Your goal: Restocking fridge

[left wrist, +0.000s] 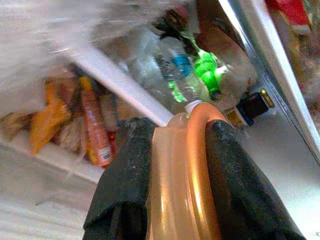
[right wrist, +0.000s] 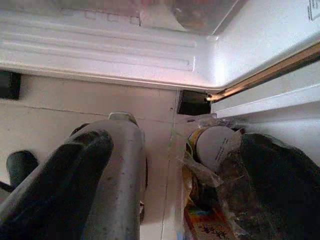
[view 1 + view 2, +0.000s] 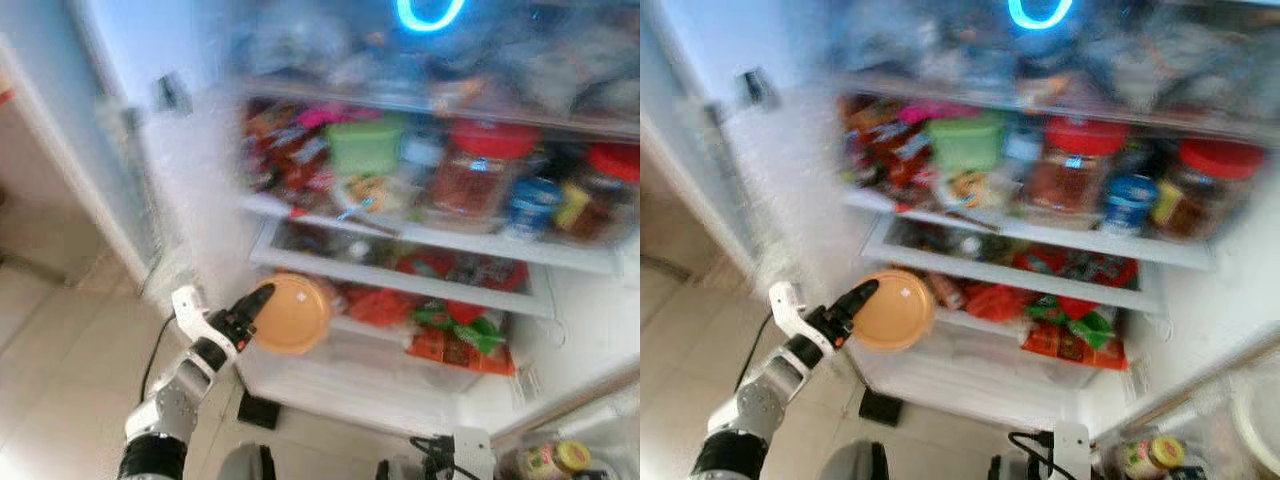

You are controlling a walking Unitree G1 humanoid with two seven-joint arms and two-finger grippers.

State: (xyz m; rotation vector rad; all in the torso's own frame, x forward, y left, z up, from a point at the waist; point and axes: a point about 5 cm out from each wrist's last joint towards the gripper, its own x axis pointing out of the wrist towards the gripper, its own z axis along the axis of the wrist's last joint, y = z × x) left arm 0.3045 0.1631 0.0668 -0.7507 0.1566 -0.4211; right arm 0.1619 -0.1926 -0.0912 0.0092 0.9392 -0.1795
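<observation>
Our left claw pinches an orange lid before the open fridge, level with its lower drawer. Our right claw, low by the floor, is spread.

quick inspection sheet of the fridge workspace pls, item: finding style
surface: open fridge with packed white shelves, beige tile floor in front
job's things: orange lid held at the lower shelf's left end
clutter: red-lidded jars, green tub, red and green packets on the lower shelves; views blurred
grippers: left gripper shut on the orange lid's rim; right gripper low by the fridge base, fingers spread
cables: black cable along the left arm
surroundings: fridge door swung open at right
</observation>
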